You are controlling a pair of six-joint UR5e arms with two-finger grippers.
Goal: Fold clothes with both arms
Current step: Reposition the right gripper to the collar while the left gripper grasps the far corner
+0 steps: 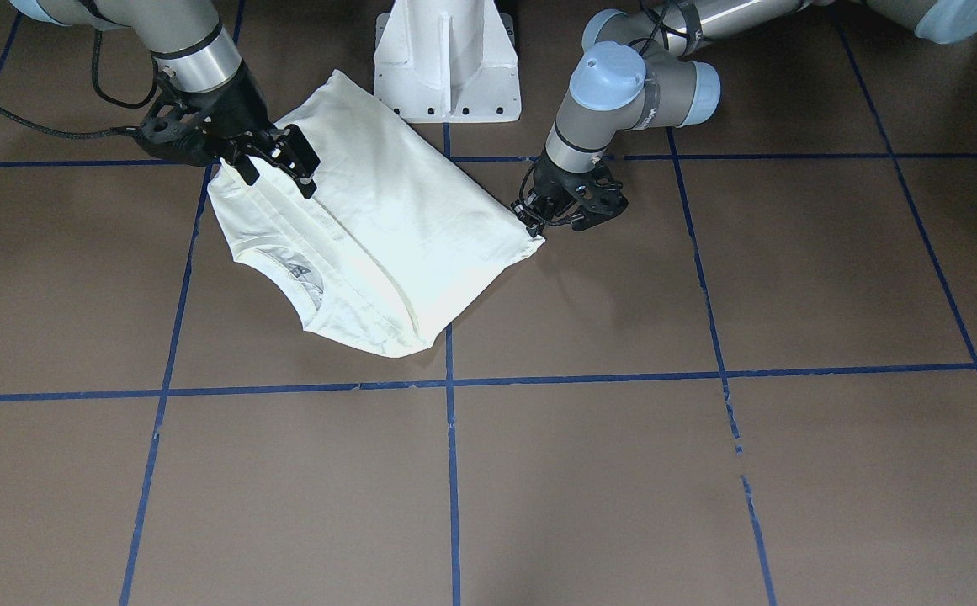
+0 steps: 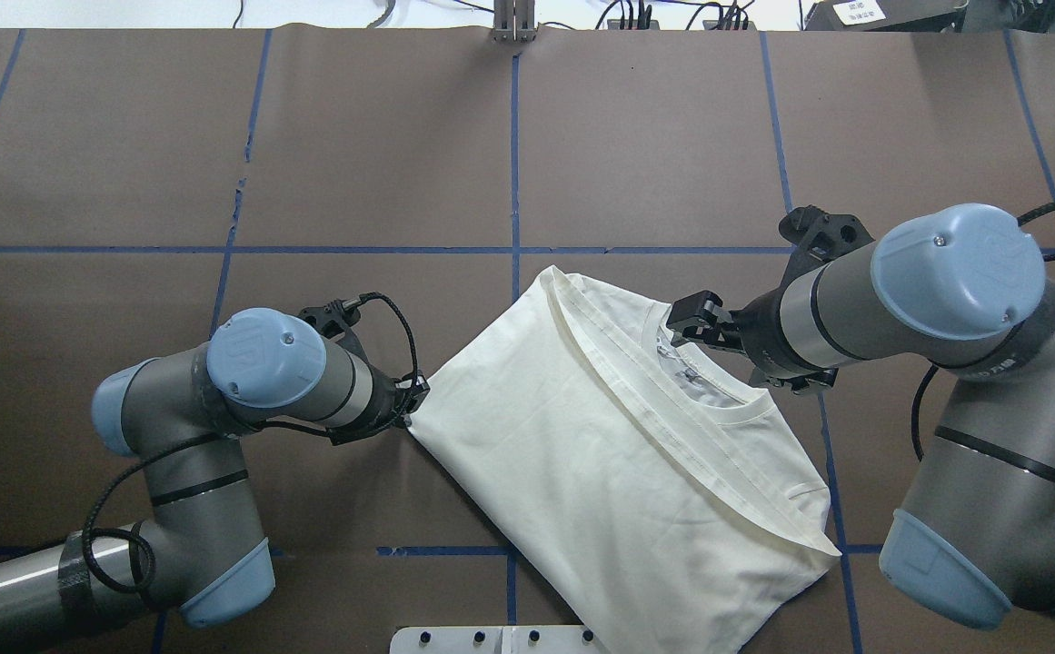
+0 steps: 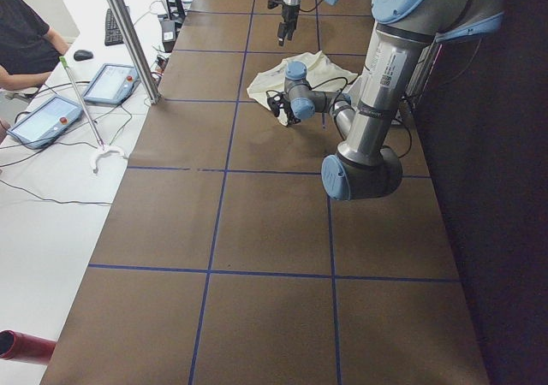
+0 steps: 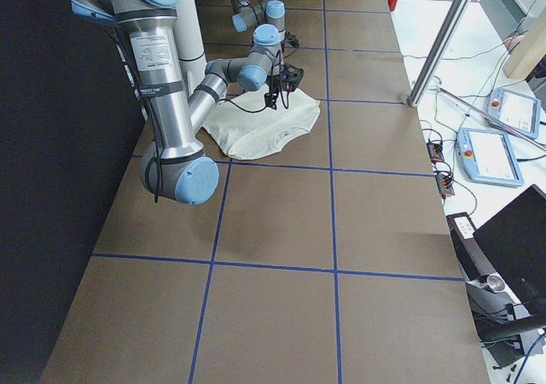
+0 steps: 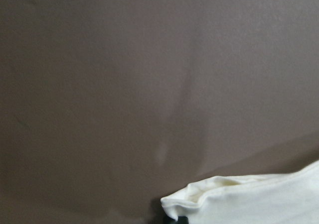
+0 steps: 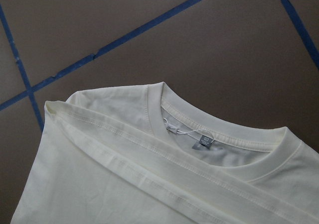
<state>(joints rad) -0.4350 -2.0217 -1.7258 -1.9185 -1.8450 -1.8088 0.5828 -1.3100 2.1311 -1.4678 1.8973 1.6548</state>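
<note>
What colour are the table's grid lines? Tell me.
Blue grid lines; clearest in front-facing view.

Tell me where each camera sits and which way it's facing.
Front-facing: across the table, facing the pedestal; left arm on its right, right arm opposite.
Overhead: behind the robot, looking down on the T-shirt; both arms.
Exterior left: table's left end, looking along it; left arm nearest.
Exterior right: opposite end; right arm nearest.
Left wrist: low, at the T-shirt's corner; no arm.
Right wrist: above the collar; no arm.
Overhead and right wrist share the collar.
</note>
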